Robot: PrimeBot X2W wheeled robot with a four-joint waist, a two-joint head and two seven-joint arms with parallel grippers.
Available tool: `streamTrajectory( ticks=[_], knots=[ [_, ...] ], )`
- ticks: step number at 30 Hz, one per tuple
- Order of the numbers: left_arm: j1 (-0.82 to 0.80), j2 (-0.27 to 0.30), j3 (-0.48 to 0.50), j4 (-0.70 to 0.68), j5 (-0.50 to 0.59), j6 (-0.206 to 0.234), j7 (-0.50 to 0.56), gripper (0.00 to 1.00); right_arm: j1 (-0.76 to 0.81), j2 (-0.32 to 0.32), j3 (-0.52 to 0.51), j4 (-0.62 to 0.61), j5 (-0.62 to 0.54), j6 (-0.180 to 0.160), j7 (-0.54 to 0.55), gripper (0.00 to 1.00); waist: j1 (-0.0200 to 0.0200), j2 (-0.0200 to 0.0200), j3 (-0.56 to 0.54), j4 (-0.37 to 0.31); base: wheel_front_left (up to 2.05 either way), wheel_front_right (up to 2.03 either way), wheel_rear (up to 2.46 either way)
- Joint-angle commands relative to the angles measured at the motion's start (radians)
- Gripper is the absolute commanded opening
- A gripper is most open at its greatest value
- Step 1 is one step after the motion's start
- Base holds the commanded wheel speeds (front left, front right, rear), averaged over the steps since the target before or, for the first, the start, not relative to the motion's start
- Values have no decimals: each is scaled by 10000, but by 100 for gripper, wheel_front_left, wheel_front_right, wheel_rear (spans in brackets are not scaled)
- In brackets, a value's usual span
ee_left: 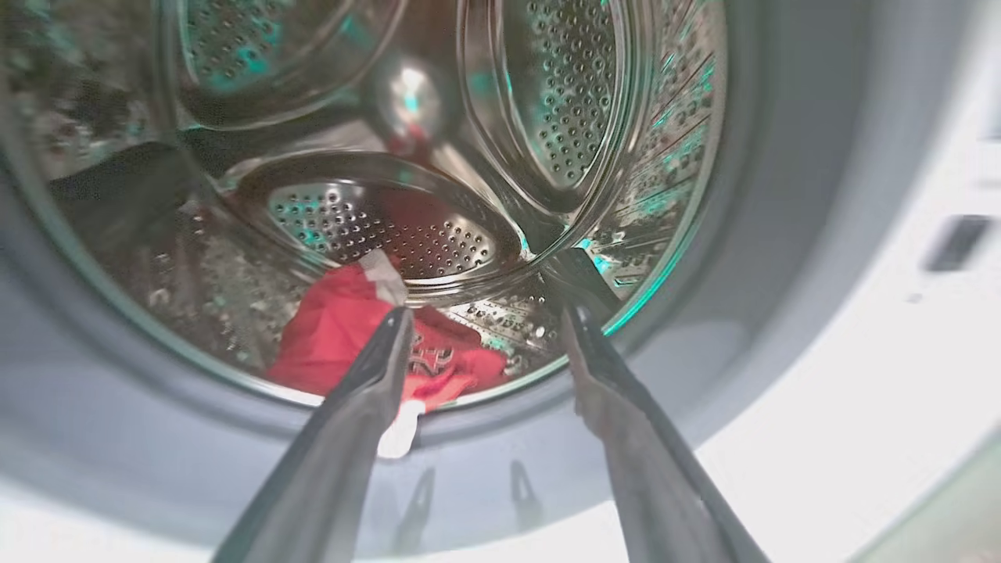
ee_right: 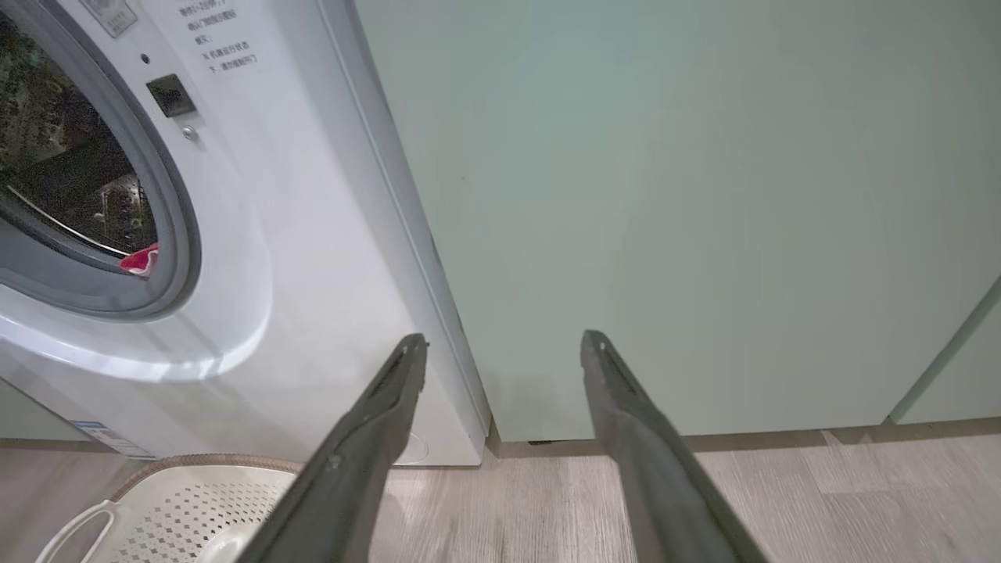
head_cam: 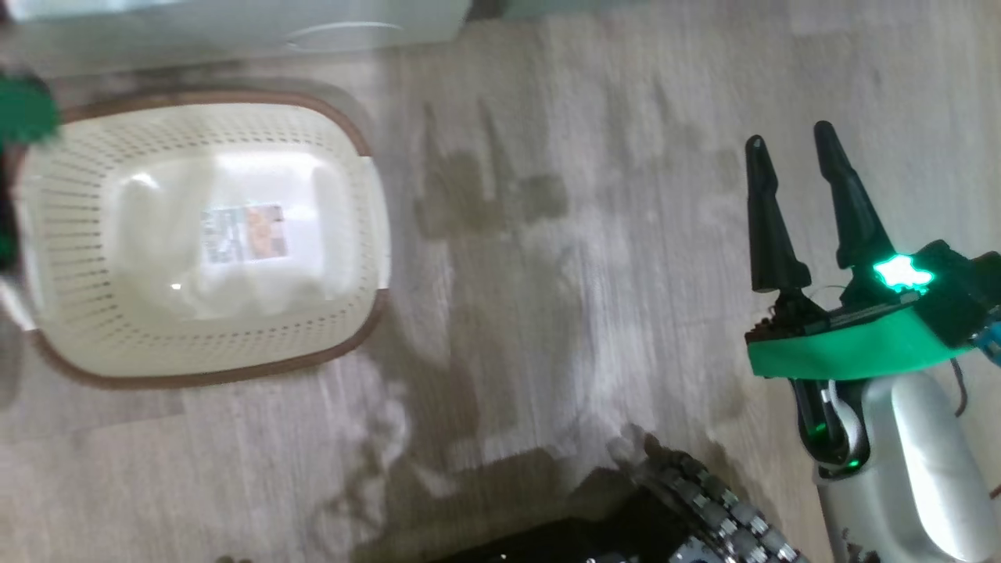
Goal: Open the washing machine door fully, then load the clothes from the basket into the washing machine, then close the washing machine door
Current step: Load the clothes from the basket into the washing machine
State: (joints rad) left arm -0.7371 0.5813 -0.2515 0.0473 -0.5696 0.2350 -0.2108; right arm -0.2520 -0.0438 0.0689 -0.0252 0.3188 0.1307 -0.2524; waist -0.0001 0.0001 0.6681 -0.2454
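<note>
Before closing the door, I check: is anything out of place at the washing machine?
Yes. The clothes lie at the front of the drum, and a corner hangs over the grey gasket, where it might get pinched on closing.

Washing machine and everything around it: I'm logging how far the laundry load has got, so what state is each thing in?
Washing machine: mouth uncovered, drum exposed.
Clothes: red bundle lying in the drum by its front lip.
Basket: upright on the floor, empty.
Left pincer: open, empty, at the drum mouth.
Right pincer: open, empty, above the floor.
</note>
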Motion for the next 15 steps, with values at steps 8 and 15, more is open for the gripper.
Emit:
streamTrajectory(
  ticks=[8, 15],
  knots=[
    [2985, -193, 368, -2651, 390, 1274, -332, 100, 178, -64, -24, 33, -541, 0, -93, 100, 1, -1, -594, 882, 0, 0, 0],
    [4448, -818, 79, -2793, 479, 1318, -467, 100, 133, -64, -190, 289, -818, 0, -93, 100, 1, -1, -941, 1247, 0, 0, 0]
  ],
)
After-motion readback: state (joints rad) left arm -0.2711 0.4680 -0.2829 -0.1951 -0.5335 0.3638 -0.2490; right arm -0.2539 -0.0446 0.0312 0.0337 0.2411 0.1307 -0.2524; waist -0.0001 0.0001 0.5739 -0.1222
